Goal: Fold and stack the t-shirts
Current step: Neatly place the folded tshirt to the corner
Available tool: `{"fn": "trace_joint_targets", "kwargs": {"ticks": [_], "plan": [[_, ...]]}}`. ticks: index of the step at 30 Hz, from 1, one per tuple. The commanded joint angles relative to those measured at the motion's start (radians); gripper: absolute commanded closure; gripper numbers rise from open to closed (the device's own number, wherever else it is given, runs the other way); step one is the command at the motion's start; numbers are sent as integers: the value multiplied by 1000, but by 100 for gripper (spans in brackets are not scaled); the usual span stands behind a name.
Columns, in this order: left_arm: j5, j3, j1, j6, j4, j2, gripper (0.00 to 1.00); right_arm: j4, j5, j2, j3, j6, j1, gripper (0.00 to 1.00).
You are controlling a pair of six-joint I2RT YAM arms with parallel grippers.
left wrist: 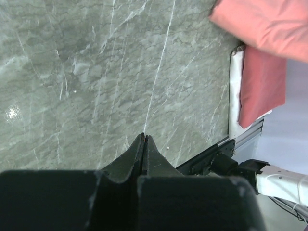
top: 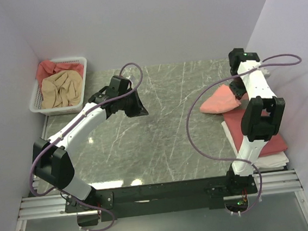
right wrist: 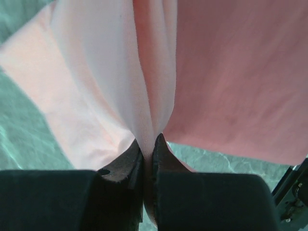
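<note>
Salmon-pink cloth bunches between the closed-down jaws of the right gripper (right wrist: 148, 140), the salmon-pink t-shirt (right wrist: 91, 77) spreading ahead of it, a rose-red t-shirt (top: 277, 143) just beside, the left gripper (left wrist: 144, 138) well apart, clamped shut, empty.

Matt soft cloth t-shirt (top: 218, 101), glossy marbled table (top: 161, 131), plastic lattice basket (top: 83, 81).

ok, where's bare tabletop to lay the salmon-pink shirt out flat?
Bare grey marble tabletop runs wide between the shut left gripper and the salmon-pink t-shirt, down to the near edge. Crowded: right edge, where the right gripper pinches that shirt by the folded rose-red t-shirt; far-left corner holds the white lattice basket.
</note>
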Motion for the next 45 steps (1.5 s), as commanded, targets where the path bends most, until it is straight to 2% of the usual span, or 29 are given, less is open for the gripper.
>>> {"fn": "trace_joint_targets", "kwargs": {"ticks": [1, 15, 30, 39, 45], "plan": [[35, 16, 1, 27, 1, -10, 99, -114, 94, 14, 108, -16, -42, 100], [33, 33, 1, 33, -5, 15, 99, -130, 136, -107, 127, -54, -88, 100], [24, 28, 1, 41, -13, 9, 99, -165, 130, -170, 239, -105, -98, 100], [21, 13, 1, 35, -5, -3, 99, -165, 123, -254, 205, -128, -117, 100], [28, -10, 0, 30, 13, -20, 99, -162, 125, -341, 63, -116, -120, 100]]}}
